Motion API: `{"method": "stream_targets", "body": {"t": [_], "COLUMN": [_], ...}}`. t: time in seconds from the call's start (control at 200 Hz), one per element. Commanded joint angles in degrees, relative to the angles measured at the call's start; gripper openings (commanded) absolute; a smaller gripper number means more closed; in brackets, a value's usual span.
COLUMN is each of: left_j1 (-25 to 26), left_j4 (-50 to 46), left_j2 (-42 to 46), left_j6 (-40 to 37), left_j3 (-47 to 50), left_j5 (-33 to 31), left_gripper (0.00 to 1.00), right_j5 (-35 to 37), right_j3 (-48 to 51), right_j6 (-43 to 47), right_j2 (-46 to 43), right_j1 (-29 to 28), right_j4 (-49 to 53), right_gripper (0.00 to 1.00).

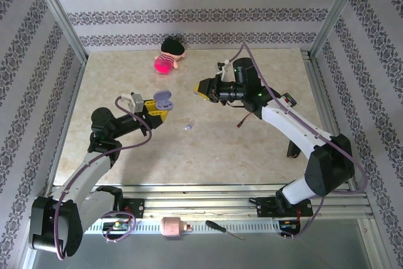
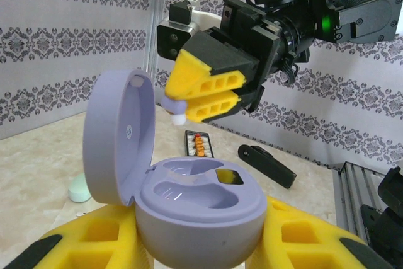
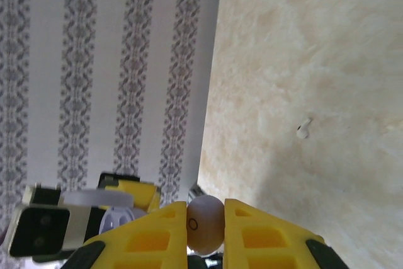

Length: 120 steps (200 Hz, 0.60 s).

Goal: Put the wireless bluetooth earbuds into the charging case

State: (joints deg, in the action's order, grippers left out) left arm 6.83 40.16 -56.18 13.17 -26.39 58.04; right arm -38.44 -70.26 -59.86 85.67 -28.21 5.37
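Your left jaws hold the open lilac oval case [image 2: 201, 212]. Right jaws pinch a tiny pale earbud [image 2: 176, 109]; lower it slowly.

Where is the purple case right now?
The purple case sits open in the left gripper, left of centre in the top view, facing the right gripper pinching an earbud.
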Motion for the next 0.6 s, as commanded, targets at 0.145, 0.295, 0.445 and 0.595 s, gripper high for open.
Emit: {"method": "stream_targets", "body": {"t": [0.145, 0.295, 0.445, 0.595], "left_j1": [1.7, 3.0, 4.7, 6.1], "left_j4": [-0.2, 3.2, 5.8, 7.9], "left_j2": [-1.6, -3.3, -5.1, -6.5], "left_j6": [-3.5, -3.6, -3.5, -3.8], "left_j3": [-1.9, -1.8, -1.6, -1.3], "left_j5": [-0.7, -2.8, -4.2, -5.5], "left_gripper": [0.24, 0.24, 0.24, 0.24], "right_j5": [5.6, 5.2, 3.3, 3.0], "right_j3": [0.0, 0.2, 1.0, 1.9], "right_j6": [-4.9, -6.4, -9.1, -11.1], "right_j2": [-1.6, -1.9, -2.4, -3.2], "right_j1": [0.5, 0.4, 1.3, 1.8], "right_j4": [0.7, -0.3, -1.4, -1.4], "right_gripper": [0.16, 0.15, 0.16, 0.16]}}
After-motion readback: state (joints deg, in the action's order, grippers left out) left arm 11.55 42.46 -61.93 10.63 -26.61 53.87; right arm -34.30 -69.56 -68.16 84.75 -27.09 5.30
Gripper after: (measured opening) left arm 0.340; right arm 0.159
